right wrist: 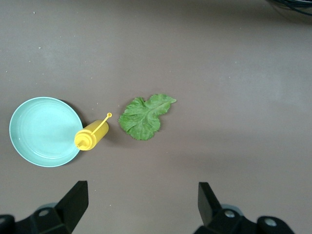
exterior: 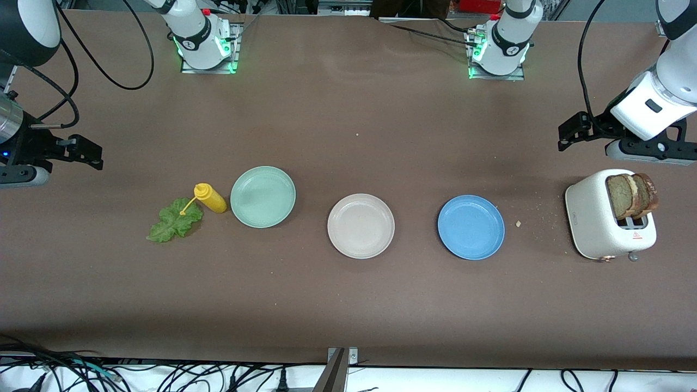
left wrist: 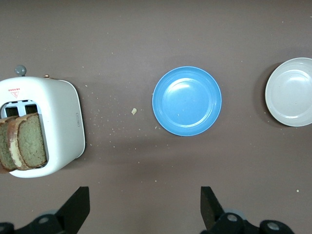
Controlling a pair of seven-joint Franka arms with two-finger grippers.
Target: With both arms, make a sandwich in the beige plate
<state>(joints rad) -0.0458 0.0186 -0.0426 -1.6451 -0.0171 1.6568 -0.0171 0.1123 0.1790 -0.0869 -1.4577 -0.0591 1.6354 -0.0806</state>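
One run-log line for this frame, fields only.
stage: not started | left gripper: open, near toaster | right gripper: open, near lettuce | bread: in toaster | beige plate: bare

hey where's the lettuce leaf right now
The lettuce leaf lies flat on the table toward the right arm's end, beside the yellow squeeze bottle, whose nozzle tip reaches over it; the mint-green plate sits just past the bottle.

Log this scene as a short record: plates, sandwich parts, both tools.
beige plate: bare, between mint-green plate and blue plate
bread slices: two, upright in white toaster, at left arm's end
lettuce leaf: on table beside yellow squeeze bottle, at right arm's end
left tool: open, empty, over table near toaster
right tool: open, empty, over table near lettuce
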